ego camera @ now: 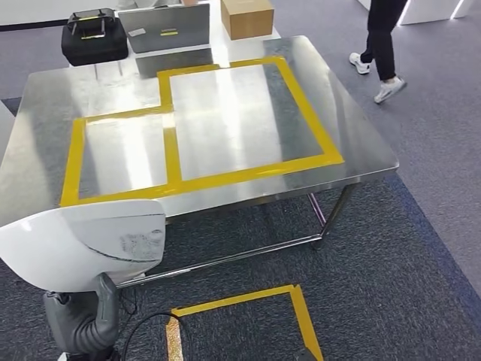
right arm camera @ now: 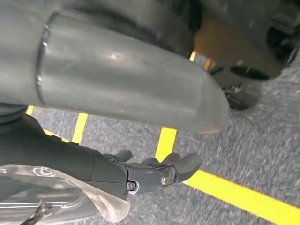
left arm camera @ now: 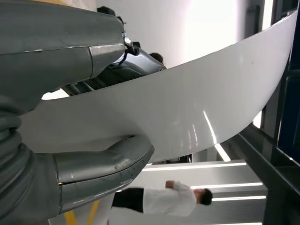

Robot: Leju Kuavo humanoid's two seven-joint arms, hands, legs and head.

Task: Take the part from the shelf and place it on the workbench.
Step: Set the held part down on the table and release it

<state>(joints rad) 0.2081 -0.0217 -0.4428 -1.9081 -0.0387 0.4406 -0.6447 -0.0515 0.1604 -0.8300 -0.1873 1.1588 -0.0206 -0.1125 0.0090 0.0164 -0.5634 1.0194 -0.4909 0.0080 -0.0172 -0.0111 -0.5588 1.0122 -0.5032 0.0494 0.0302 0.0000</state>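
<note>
The left hand [ego camera: 85, 320] grips a curved white part [ego camera: 85, 241] between thumb and fingers, just short of the steel workbench [ego camera: 363, 143] ahead. The right hand [right arm camera: 155, 171] hangs over carpet, fingers loosely extended, holding nothing.

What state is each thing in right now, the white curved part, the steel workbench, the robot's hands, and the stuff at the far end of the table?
White curved plastic part: held by the left hand, in front of the workbench's near edge, not yet set down.
Left hand: gripping the part.
Right hand: holding nothing, fingers slightly curled, over the carpet.
Steel workbench with yellow tape rectangles: nothing inside the taped areas.
Brown cardboard box: closed.
Black case: closed.
</note>
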